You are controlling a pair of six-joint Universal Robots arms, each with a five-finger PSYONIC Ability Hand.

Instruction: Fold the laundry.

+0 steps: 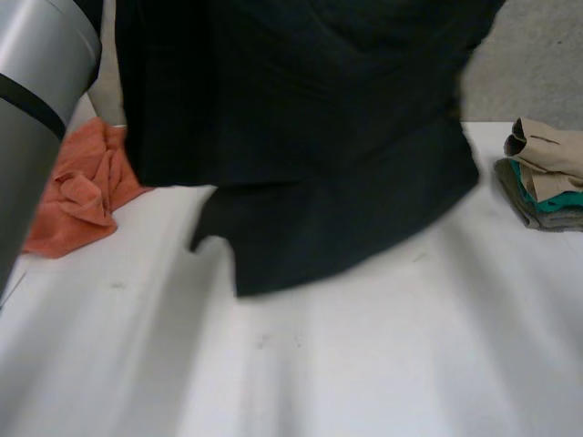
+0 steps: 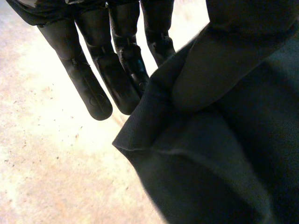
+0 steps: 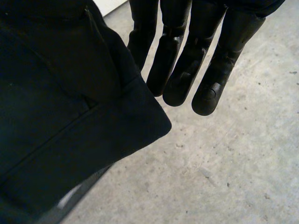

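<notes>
A black garment [image 1: 301, 137] hangs spread out above the white table [image 1: 319, 364], its lower edge well above the tabletop. In the left wrist view my left hand [image 2: 98, 88] keeps its fingers straight, and a folded corner of the garment [image 2: 224, 154] is pinched between them and the cloth-covered thumb. In the right wrist view my right hand [image 3: 205, 84] also has straight fingers, with another corner of the garment [image 3: 60, 116] held beside them at the thumb. The concrete floor lies below both hands.
A crumpled orange cloth [image 1: 82, 191] lies at the table's left. A stack of folded clothes [image 1: 547, 177], beige over teal and grey, sits at the right edge. My left arm [image 1: 36, 100] rises at the near left.
</notes>
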